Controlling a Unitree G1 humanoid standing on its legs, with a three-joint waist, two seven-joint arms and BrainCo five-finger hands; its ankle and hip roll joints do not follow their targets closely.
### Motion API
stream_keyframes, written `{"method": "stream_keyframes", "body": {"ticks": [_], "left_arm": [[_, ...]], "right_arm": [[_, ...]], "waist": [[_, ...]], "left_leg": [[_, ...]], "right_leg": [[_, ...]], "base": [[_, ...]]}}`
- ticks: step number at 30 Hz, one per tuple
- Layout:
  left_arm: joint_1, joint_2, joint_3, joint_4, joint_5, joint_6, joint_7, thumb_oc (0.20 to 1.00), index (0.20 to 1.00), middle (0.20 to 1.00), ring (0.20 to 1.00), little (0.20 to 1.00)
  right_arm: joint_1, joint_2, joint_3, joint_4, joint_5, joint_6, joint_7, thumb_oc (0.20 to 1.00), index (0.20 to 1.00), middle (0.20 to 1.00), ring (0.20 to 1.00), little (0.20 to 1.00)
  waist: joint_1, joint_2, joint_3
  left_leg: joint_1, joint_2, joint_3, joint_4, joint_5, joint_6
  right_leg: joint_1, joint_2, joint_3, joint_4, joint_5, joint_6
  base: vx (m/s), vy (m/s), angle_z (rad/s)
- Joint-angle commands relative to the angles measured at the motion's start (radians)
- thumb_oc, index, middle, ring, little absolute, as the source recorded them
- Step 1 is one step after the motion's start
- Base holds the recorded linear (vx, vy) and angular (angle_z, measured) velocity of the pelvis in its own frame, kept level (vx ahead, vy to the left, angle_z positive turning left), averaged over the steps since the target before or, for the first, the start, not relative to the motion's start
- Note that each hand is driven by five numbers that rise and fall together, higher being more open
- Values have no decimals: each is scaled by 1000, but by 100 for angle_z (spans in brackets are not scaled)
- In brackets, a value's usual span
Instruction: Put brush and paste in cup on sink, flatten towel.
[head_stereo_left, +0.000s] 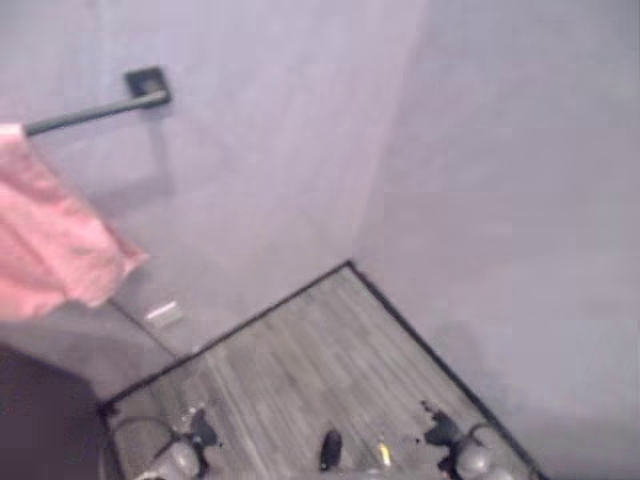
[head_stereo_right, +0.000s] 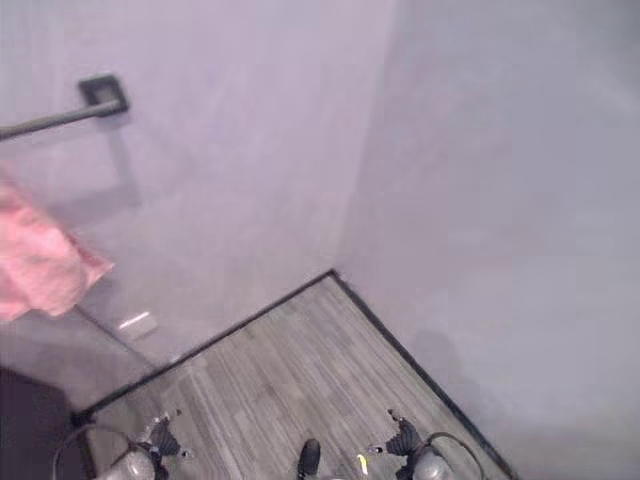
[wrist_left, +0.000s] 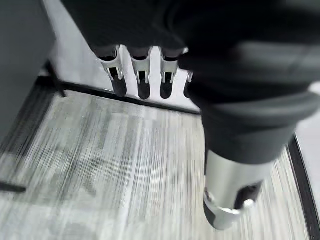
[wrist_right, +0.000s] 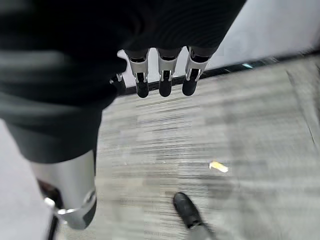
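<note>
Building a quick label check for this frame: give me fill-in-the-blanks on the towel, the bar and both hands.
1. The pink towel hangs bunched from a dark ____ on the wall.
2. The left hand holds ____; its fingers are straight.
3. The right hand hangs over the ____, its fingers straight and holding nothing.
4. The towel's colour is ____.

Missing words: bar; nothing; floor; pink
</note>
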Motion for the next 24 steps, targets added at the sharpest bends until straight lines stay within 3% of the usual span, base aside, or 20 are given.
{"method": "stream_keyframes", "body": {"ticks": [1,3,4,6,8,9,13,19,24], "left_arm": [[-41,10,18,8,-16,-11,19,1000,1000,1000,1000,1000],[-44,0,13,5,-11,-10,17,1000,1000,1000,1000,1000],[-40,-8,11,0,-8,-6,13,1000,1000,1000,1000,1000],[-40,-13,9,1,-3,-5,9,1000,1000,1000,1000,1000],[-36,-14,7,-6,-1,-2,4,1000,1000,1000,1000,1000],[-35,-14,6,-4,10,-1,2,1000,1000,1000,1000,1000],[-27,-22,11,6,13,-3,7,1000,1000,1000,1000,1000],[2,-34,43,27,-18,-12,18,1000,1000,1000,1000,1000],[26,-48,61,38,-46,-18,22,1000,1000,1000,1000,1000]], "right_arm": [[-41,-46,-40,-17,-12,-24,-20,1000,1000,1000,1000,1000],[-46,-57,-60,-4,0,-20,-32,1000,1000,1000,1000,1000],[-45,-64,-77,-10,14,-16,-40,1000,1000,1000,1000,1000],[-41,-60,-77,2,9,-14,-44,1000,1000,1000,1000,1000],[-39,-59,-72,1,1,-11,-43,1000,1000,1000,1000,1000],[-33,-55,-70,-7,-7,-8,-47,1000,1000,1000,1000,1000],[-42,-30,-45,13,-9,-9,-41,1000,1000,1000,1000,1000],[-82,6,2,65,-52,-8,-37,1000,1000,1000,1000,1000],[-85,22,-23,110,-56,2,-52,1000,1000,1000,1000,1000]], "waist": [[-32,21,31],[-47,23,35],[-62,38,37],[-76,51,29],[-82,59,24],[-96,69,16],[-79,84,2],[-41,91,-15],[-8,81,-16]], "left_leg": [[-38,78,75,-280,240,19],[-58,101,195,-298,252,20],[-62,134,345,-298,257,-1],[-67,162,458,-298,272,-12],[-67,170,492,-298,282,-16],[-60,182,572,-298,292,-24],[-56,174,571,-298,303,-28],[-31,143,529,-298,278,-16],[-56,104,477,-200,186,15]], "right_leg": [[76,-117,-91,120,-153,260],[88,-126,-132,110,-152,260],[106,-129,-169,127,-170,266],[114,-135,-213,141,-181,261],[118,-138,-231,146,-187,258],[126,-142,-260,148,-192,254],[158,-145,-289,120,-192,251],[208,-159,-282,65,-167,262],[233,-195,-283,63,-148,285]], "base": [[9,-96,66],[37,-106,73],[63,-68,66],[46,-48,78],[18,-13,78],[16,6,89],[20,22,37],[54,116,9],[73,195,3]]}}
